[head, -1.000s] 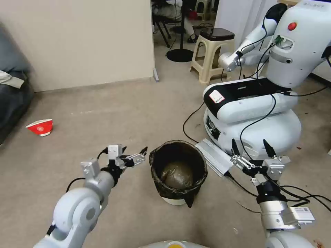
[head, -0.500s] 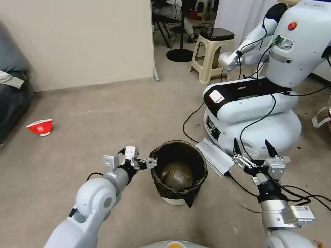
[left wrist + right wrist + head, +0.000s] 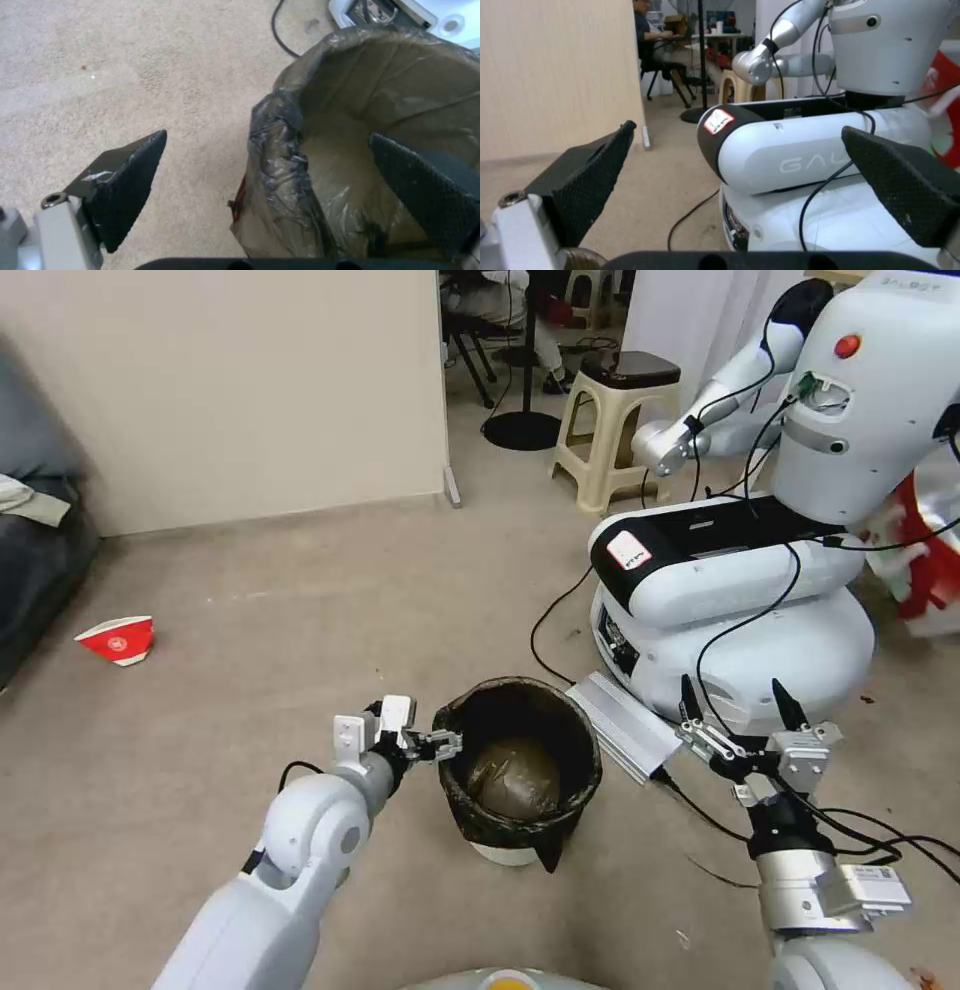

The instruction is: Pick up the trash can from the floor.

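Rim grasp setup: my left pincer straddles the trash can rim at lower centre, fingers released; right pincer spread, idle at lower right.

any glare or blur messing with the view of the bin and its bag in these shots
Head view: even indoor light, no harsh shadows; the small white plastic trash can with its dark translucent bag reads clearly, the left gripper at its rim. Left wrist view: soft and slightly blurred, pale sheen on the bag's crinkles; the near black fingertips are out of focus. Right wrist view: right gripper fingers fairly sharp, background about as clear.
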Motion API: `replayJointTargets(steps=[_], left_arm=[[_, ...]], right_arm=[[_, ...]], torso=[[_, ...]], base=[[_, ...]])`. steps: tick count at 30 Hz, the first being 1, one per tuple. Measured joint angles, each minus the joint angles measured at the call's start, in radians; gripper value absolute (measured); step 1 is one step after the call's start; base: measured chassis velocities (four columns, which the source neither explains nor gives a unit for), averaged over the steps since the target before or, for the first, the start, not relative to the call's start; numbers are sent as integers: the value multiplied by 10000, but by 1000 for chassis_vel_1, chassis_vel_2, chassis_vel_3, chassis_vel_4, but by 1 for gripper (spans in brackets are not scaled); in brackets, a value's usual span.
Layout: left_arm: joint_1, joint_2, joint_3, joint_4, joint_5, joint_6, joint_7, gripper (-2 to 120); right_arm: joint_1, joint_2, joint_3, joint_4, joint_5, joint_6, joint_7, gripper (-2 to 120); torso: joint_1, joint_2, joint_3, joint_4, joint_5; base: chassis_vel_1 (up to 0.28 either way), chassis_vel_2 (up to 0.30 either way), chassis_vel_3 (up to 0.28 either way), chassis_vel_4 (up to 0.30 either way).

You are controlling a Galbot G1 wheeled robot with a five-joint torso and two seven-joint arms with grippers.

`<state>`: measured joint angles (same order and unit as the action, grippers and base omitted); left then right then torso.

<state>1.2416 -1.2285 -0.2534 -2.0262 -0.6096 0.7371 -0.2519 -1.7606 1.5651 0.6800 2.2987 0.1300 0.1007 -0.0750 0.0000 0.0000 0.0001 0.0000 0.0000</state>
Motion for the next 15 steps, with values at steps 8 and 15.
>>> replayJointTargets(steps=[8, 15], left_arm=[[-610, -99, 739, 756, -41, -17, -744, 100], [-1074, -255, 1322, 1277, -461, -27, -1426, 100]], right_arm=[[11, -124, 76, -82, 41, -7, 110, 100], [44, -223, 136, -160, 104, -8, 189, 100]], torso=[[0, 0, 0, 0, 0], [1, 0, -1, 0, 1]], base=[[0, 0, 0, 0], [0, 0, 0, 0]])
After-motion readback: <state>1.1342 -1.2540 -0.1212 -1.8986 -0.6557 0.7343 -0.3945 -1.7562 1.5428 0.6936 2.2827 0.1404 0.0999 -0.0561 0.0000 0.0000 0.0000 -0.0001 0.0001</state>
